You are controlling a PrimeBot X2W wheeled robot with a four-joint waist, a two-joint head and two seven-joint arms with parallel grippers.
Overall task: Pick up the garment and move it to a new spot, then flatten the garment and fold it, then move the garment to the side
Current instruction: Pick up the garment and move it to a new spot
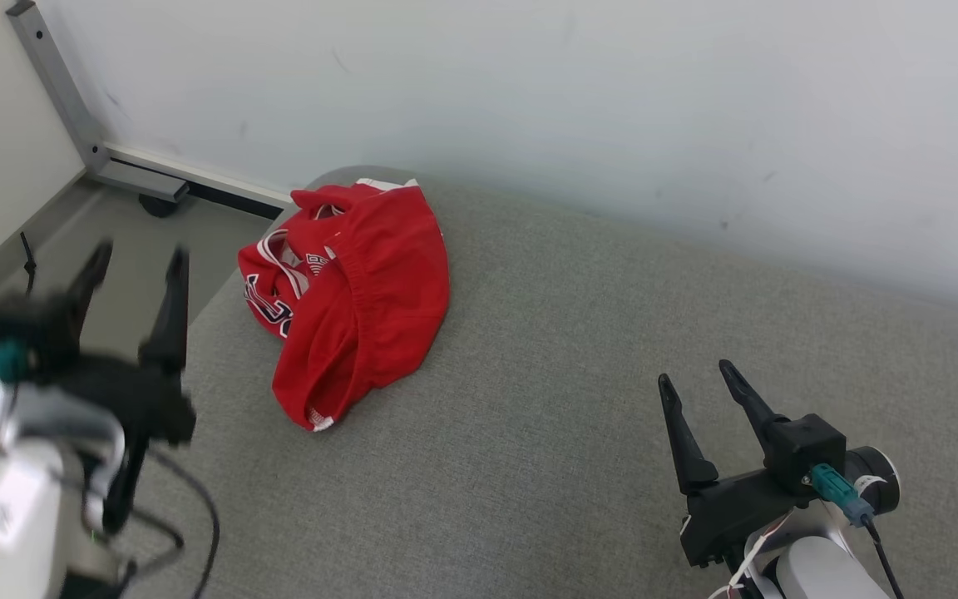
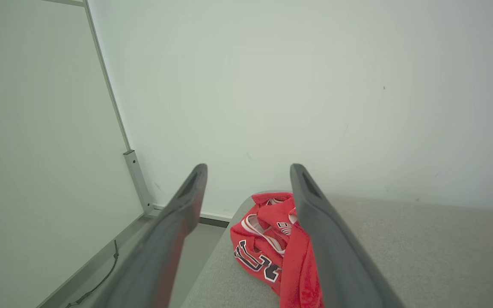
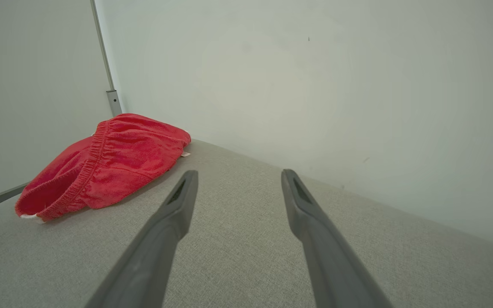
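Item: red garment (image 1: 354, 291), heaped at the far left corner of the grey padded surface (image 1: 579, 391), untouched; left gripper (image 1: 140, 249) and right gripper (image 1: 695, 373) both spread wide, empty; pick-up, flattening, folding all outstanding.

The left claw (image 1: 140, 252) is blurred, and folds hide most of the lettering on the garment (image 1: 379, 283).

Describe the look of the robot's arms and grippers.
Left gripper and right gripper: two long, dark, tapering fingers on a black body. Each wrist carries a teal connector with a black cable. Forearms are pale white-grey; the right has white tags.
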